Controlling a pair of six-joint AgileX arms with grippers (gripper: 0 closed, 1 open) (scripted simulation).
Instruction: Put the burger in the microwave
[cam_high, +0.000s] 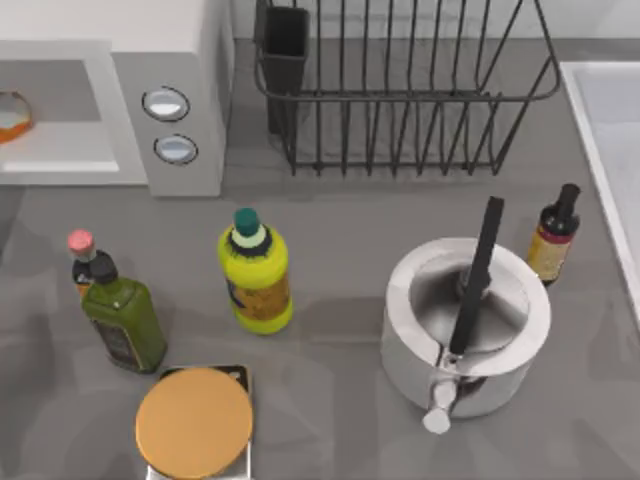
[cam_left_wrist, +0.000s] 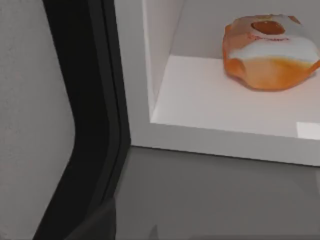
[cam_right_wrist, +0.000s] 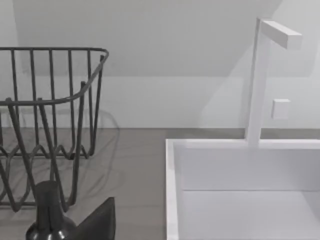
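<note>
**Desk:** Where's the burger?

**Me:** The burger (cam_left_wrist: 270, 52) sits on the floor of the microwave (cam_high: 180, 60), at about ten o'clock on the table; from above I catch only its orange edge. The task looks essentially done.

**Desk:** How would it handle?

**Me:** I judge it light, soft and easily squashed. I'd pinch it gently across the wrapped sides.

**Desk:** Grippers?

**Me:** I cannot tell whether the fingers of either are apart or together. My left wrist camera faces the cavity and the dark open door (cam_left_wrist: 95, 115).

**Desk:** Obstacles?

**Me:** The yellow bottle (cam_high: 256, 275), green bottle (cam_high: 122, 320) and orange disc (cam_high: 194, 422) stand near seven o'clock, the pot (cam_high: 465, 320) at five, the wire rack (cam_high: 400, 90) at twelve. None blocks the cavity.
</note>
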